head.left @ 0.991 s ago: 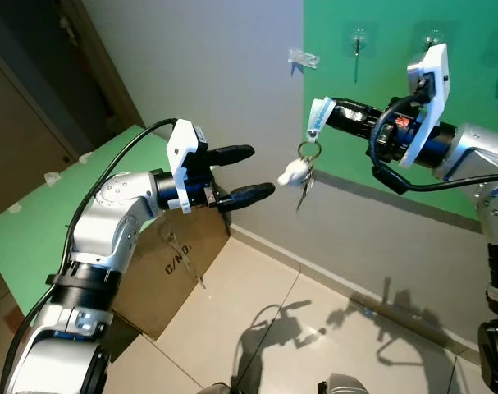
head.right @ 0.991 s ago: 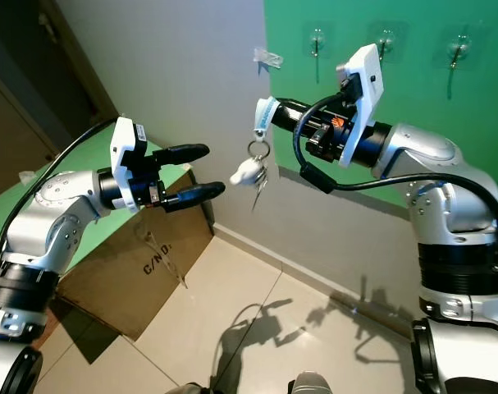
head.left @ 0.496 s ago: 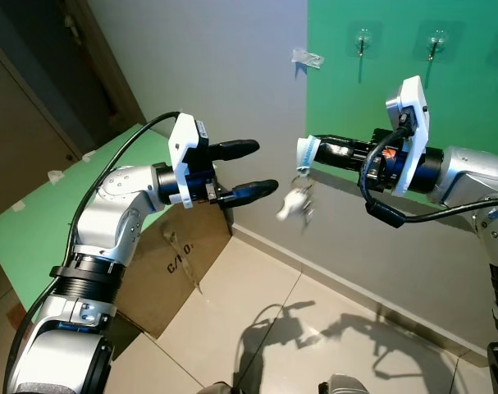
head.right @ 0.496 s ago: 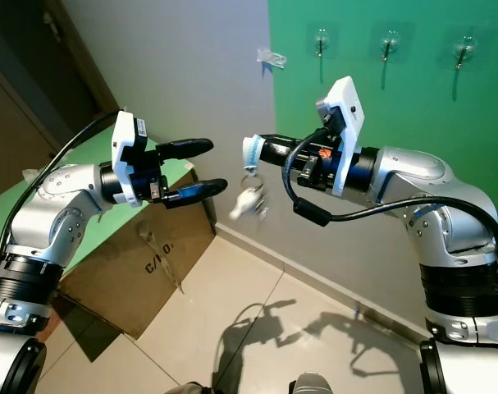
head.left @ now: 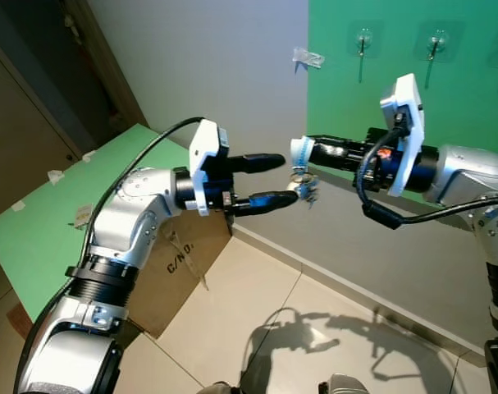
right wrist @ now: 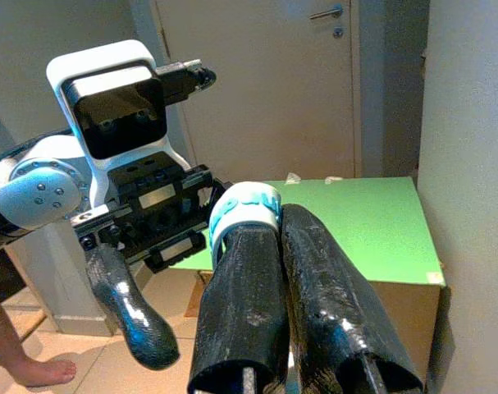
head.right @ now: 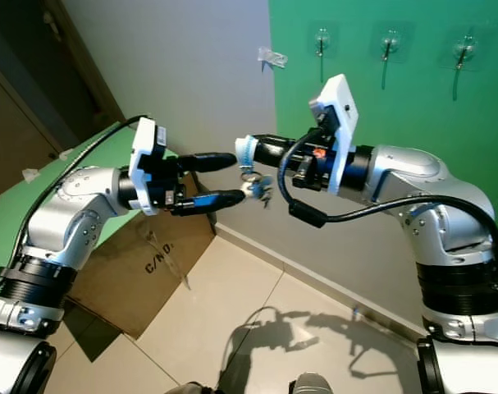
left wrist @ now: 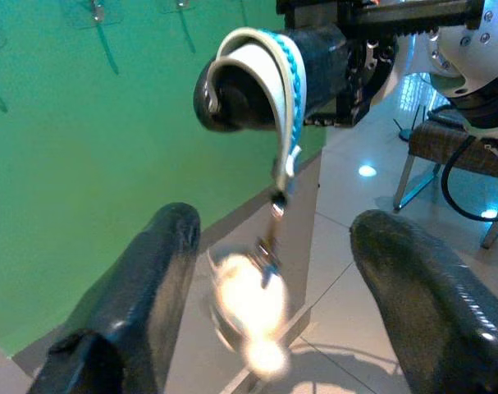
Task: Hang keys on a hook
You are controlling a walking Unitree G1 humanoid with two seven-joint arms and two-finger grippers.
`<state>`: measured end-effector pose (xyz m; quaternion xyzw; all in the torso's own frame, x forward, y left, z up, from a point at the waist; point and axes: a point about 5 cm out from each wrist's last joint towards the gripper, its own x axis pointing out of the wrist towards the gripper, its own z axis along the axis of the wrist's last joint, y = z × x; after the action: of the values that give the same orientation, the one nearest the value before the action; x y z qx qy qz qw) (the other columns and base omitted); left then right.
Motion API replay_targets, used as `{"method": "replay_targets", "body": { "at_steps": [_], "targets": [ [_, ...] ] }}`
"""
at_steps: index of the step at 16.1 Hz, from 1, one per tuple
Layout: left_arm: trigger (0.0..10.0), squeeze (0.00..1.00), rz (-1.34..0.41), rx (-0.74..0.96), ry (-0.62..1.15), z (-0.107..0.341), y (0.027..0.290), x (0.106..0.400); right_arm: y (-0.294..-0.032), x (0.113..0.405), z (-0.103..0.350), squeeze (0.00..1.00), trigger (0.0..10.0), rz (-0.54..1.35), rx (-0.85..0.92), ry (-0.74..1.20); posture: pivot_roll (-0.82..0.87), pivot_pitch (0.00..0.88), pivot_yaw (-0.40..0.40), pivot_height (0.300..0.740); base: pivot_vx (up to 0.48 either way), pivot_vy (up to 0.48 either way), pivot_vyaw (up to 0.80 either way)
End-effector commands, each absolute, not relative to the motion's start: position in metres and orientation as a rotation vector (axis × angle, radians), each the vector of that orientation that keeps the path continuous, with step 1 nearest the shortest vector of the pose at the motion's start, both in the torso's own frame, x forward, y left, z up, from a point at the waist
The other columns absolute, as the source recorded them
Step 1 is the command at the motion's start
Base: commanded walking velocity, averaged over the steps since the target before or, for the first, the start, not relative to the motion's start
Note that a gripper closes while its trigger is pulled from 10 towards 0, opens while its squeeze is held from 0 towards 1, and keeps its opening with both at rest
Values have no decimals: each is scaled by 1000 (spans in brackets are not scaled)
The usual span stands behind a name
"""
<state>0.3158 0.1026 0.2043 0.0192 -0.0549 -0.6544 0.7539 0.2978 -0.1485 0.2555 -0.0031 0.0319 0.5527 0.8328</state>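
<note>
White and blue strap [left wrist: 283, 98] with pale keys [head.left: 304, 190]; black gripper fingers [head.left: 265, 200] on silver arms [head.left: 130, 213]; green wall panel [head.left: 462, 107]; grey wall [head.left: 216, 74]; brown cardboard box [head.left: 179, 263].

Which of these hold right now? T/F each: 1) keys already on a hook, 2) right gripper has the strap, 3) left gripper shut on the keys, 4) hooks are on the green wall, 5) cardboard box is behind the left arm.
1. Keys hang on a hook: false. The keys dangle from a strap looped over the right gripper.
2. Right gripper carries the strap: true.
3. Left gripper shut on the keys: false. The left gripper is open, fingers either side of the keys.
4. Hooks on the green wall: true. The hooks are bare.
5. Cardboard box behind the left arm: true.
</note>
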Motion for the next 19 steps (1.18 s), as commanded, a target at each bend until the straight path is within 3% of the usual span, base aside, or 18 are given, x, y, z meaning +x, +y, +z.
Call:
{"method": "replay_targets", "body": {
  "at_steps": [1,2,3,5,6,7,19],
  "targets": [
    [0,0,-1435,49,-126,207,104,315,-141,295,262,0,0,1213,-11,47,-319,51,160,740,0,0,0],
    [5529,0,-1429,55,-128,207,104,315,-140,295,263,0,0,1219,-5,43,-318,52,160,740,0,0,0],
    [10000,0,-1427,57,-128,207,104,316,-139,294,265,0,0,1228,5,37,-318,52,160,740,0,0,0],
    [10000,0,-1421,64,-130,208,105,317,-139,293,266,0,0,1235,15,33,-318,52,160,740,0,0,0],
    [8078,0,-1422,65,-130,209,106,318,-138,294,268,0,0,1238,23,27,-317,52,162,740,0,0,0],
    [0,0,-1426,63,-130,209,105,318,-138,294,269,0,0,1239,29,23,-317,52,162,740,0,0,0],
    [0,0,-1472,42,-118,209,101,316,-138,293,276,0,0,1243,60,0,-320,53,163,740,0,0,0]
  ]
}}
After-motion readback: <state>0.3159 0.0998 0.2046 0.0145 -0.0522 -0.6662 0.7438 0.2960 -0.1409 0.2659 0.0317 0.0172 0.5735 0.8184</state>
